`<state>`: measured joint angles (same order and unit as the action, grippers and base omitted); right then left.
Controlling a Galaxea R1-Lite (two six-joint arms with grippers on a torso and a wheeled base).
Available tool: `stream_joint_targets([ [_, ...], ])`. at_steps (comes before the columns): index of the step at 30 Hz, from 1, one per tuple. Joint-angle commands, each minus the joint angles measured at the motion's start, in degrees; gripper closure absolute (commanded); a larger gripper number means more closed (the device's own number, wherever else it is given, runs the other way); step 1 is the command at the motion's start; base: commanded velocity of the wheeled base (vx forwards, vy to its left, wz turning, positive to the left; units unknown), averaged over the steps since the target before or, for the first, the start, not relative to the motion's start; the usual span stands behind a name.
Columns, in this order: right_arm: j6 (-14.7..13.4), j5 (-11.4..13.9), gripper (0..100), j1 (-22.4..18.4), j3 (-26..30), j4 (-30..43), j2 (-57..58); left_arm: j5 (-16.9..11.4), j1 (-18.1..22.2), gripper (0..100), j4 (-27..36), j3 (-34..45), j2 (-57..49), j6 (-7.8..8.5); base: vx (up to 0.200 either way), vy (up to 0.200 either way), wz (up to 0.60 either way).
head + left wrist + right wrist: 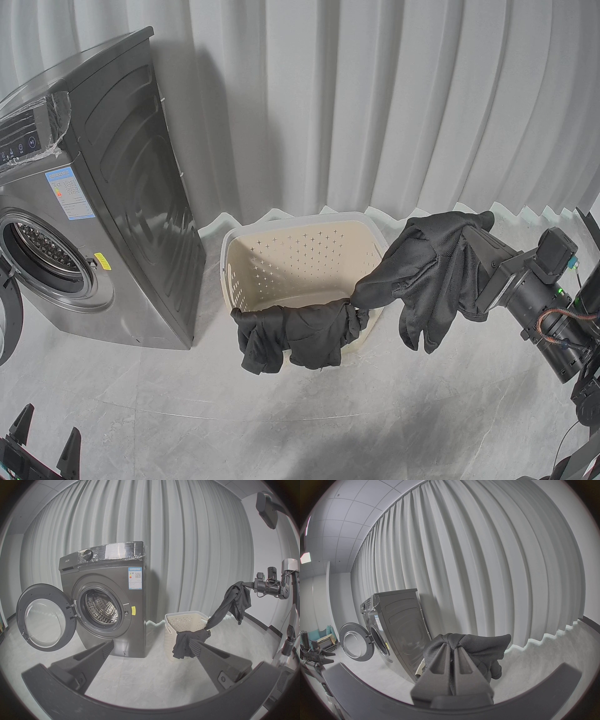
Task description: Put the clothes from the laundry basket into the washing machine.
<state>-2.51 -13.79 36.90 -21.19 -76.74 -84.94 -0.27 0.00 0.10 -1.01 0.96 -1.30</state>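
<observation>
While the right hand (470,253) clamps a dark garment (425,275) at middle right, the cloth's tail hangs over the laundry basket (300,219) rim.
Its long axis runs down-left from the grip to the basket's near rim at frame centre. The washing machine (125,187), its drum opening (44,256) at the far left edge, stands well apart. The left hand (44,437), wide open and empty at lower left, lies nearer the drum. A blue-and-white label (70,192) and yellow sticker (102,261) mark the washer's front, print unreadable.
</observation>
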Motion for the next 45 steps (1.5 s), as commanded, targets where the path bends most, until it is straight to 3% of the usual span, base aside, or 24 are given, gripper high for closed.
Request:
stream_joint_targets([
  [1, 0.1, -0.1, 100, 0.0, 0.7, 0.0, 0.3, 0.0, 0.0, 0, 0.0, 0.9, -0.9, -0.01, 0.000, 0.200, 0.00],
  [38, 0.1, 0.5, 100, 1.2, -1.3, -1.7, -0.2, 0.0, 0.0, 0, 0.0, 0.9, -0.9, -0.10, 0.000, 0.200, 0.00],
  [45, 0.1, 0.8, 100, 1.3, -1.8, -1.8, -0.3, 0.0, 0.0, 0, 0.0, 0.9, -0.9, -0.10, 0.000, 0.000, 0.00],
])
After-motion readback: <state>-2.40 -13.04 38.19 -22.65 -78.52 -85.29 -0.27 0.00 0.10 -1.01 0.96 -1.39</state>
